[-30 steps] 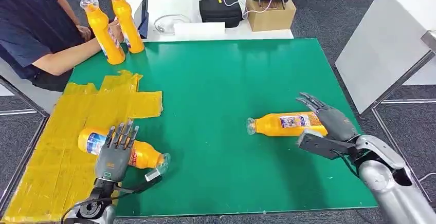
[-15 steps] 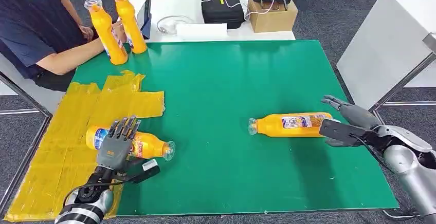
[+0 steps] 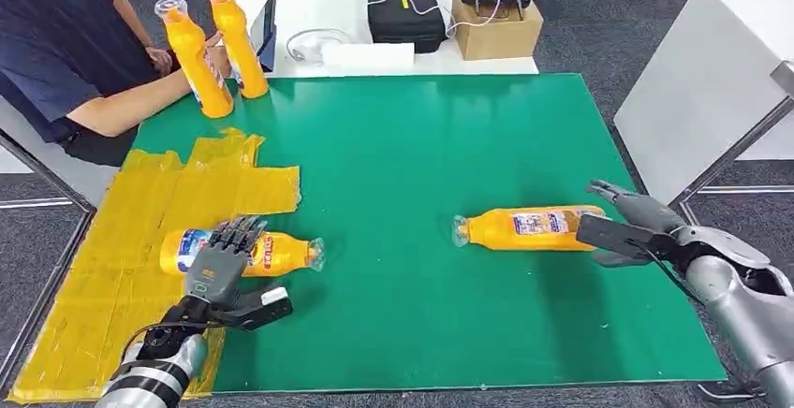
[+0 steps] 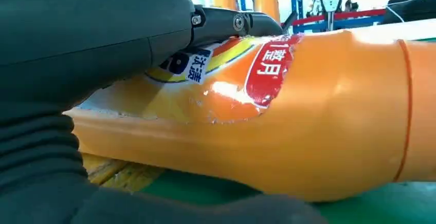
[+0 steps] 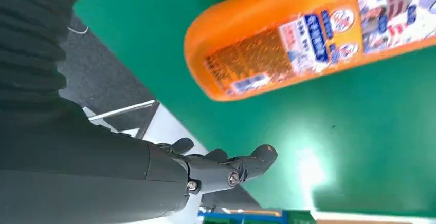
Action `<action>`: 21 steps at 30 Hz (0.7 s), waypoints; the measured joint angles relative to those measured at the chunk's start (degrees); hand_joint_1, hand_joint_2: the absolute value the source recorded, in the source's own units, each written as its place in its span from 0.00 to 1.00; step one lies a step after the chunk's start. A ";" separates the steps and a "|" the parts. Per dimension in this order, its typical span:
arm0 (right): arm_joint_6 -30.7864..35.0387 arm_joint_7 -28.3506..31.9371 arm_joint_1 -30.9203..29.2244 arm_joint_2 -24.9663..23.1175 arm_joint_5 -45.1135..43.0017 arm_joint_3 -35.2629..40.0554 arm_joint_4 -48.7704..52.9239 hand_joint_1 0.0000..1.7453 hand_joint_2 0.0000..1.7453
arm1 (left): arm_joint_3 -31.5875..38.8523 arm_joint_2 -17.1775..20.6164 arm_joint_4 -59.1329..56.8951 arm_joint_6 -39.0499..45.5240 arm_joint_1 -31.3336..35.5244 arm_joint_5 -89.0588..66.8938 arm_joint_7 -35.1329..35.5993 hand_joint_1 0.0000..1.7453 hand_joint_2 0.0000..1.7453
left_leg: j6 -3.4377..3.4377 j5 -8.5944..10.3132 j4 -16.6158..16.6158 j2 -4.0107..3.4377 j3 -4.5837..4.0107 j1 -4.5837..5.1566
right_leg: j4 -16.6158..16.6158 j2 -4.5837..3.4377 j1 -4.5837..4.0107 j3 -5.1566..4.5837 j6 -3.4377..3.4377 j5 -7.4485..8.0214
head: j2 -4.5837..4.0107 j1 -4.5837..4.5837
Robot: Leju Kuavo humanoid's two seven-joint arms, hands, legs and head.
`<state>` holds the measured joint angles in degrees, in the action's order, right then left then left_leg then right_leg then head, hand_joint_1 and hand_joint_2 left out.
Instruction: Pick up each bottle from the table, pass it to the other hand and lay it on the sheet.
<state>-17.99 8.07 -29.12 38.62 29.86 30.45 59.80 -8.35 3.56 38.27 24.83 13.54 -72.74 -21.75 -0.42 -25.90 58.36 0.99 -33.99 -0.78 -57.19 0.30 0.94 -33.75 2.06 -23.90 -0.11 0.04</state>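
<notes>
Bottle [image 3: 524, 227] lies on the green surface [image 3: 421, 155], right hand [image 3: 629, 224] open at its base, next needing closure. Left hand [image 3: 217, 263] rests open over the sheet's [image 3: 94, 268] bottle [image 3: 281, 254].

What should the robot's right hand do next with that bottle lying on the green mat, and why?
Probably slide forward and close around the bottle's base. The right hand sits open at the butt end of the lying bottle, apparently not gripping it, while the left hand rests on the other bottle, lying partly on the yellow sheet.
</notes>
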 measured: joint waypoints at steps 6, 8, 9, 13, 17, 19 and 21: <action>2.36 0.70 -1.34 -1.73 2.08 1.62 -3.26 0.00 1.00 | -0.28 0.15 -0.11 -0.24 0.04 2.70 -2.04 0.00 0.00 | 0.00 0.00 0.00 -0.01 -0.01 0.00 | 0.00 0.00 0.00 0.00 0.00 0.00 | 0.00 -0.04; 4.10 1.03 -2.32 -3.34 3.78 2.10 -5.63 0.00 1.00 | -0.22 0.15 0.04 -1.54 0.05 5.85 -4.78 0.00 0.00 | 0.00 0.00 0.00 -0.01 0.00 0.00 | 0.00 0.00 0.00 0.01 0.00 0.00 | 0.00 -0.04; 4.69 1.14 -2.94 -4.30 4.48 2.34 -6.92 0.00 1.00 | -0.18 0.15 0.30 -2.61 0.08 7.64 -6.15 0.00 0.00 | 0.00 0.00 0.00 -0.01 0.02 0.00 | 0.00 0.00 0.00 0.01 0.00 0.00 | 0.00 -0.02; 6.79 1.79 -5.13 -8.51 7.10 3.26 -12.86 0.00 1.00 | -0.07 0.15 1.29 -4.87 0.31 10.25 -7.63 0.00 0.00 | -0.02 0.12 0.00 0.05 0.04 -0.01 | -0.01 0.02 -0.02 0.03 0.01 0.01 | 0.00 -0.04; 9.23 2.10 -6.66 -12.59 9.40 4.13 -18.28 0.00 1.00 | -0.31 0.15 1.31 -5.03 0.61 10.25 -7.61 0.00 0.00 | -0.01 0.14 -0.01 0.06 0.03 -0.01 | -0.01 0.03 -0.02 0.03 0.03 0.03 | 0.00 -0.04; 10.73 1.88 -7.43 -14.88 10.97 4.48 -21.13 0.00 1.00 | -0.44 0.15 1.31 -4.98 0.68 10.25 -7.61 0.00 0.00 | 0.00 0.16 0.00 0.06 0.03 -0.01 | -0.02 0.03 -0.01 0.04 0.03 0.03 | 0.00 -0.02; 11.10 1.51 -7.88 -16.64 11.78 4.90 -23.00 0.00 1.00 | -0.77 0.15 1.31 -4.98 0.74 10.29 -7.63 0.00 0.00 | 0.00 0.16 0.00 0.09 0.03 -0.01 | -0.02 0.05 -0.01 0.03 0.03 0.03 | 0.00 -0.04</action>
<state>-6.88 9.57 -37.00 21.98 41.64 35.34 36.80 -9.12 3.72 39.58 19.85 14.27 -62.45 -29.38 -0.42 -25.75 58.36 1.08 -33.96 -0.79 -57.20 0.35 0.93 -33.72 2.09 -23.87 -0.11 0.00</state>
